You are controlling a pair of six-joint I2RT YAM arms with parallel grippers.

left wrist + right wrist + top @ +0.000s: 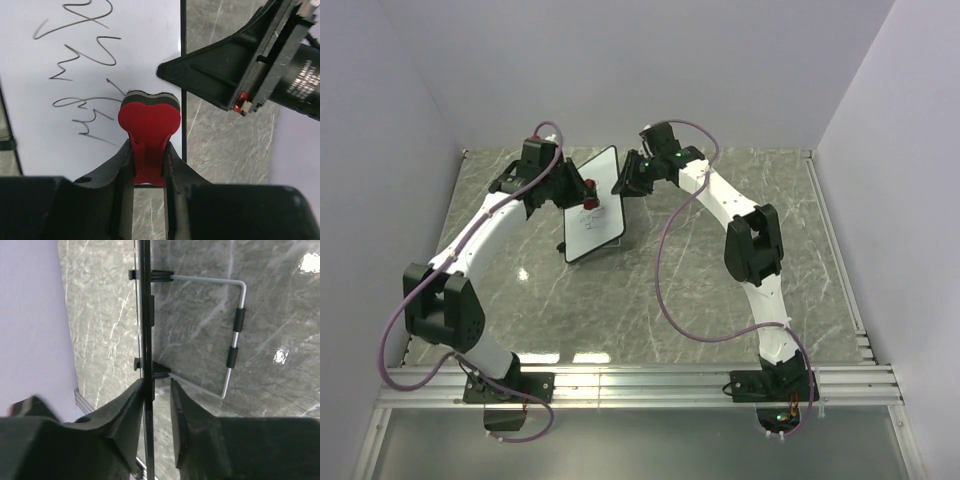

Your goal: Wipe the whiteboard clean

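Observation:
The whiteboard (595,225) stands tilted on its wire stand at the table's middle back, with dark scribbles on its face (145,50). My left gripper (582,190) is shut on a red eraser (149,117), whose dark felt edge rests against the board near its right rim, beside the scribbles. My right gripper (623,182) is closing on the board's upper right edge. In the right wrist view the black rim (146,315) runs edge-on between my fingers: the left one lies against it, and the right fingertip sits at the stand's clip. One of its fingers (215,70) shows in the left wrist view.
The board's wire stand (240,325) props it from behind on the grey marble tabletop (720,300). Pale walls close in on three sides. A metal rail (640,380) runs along the near edge by both arm bases.

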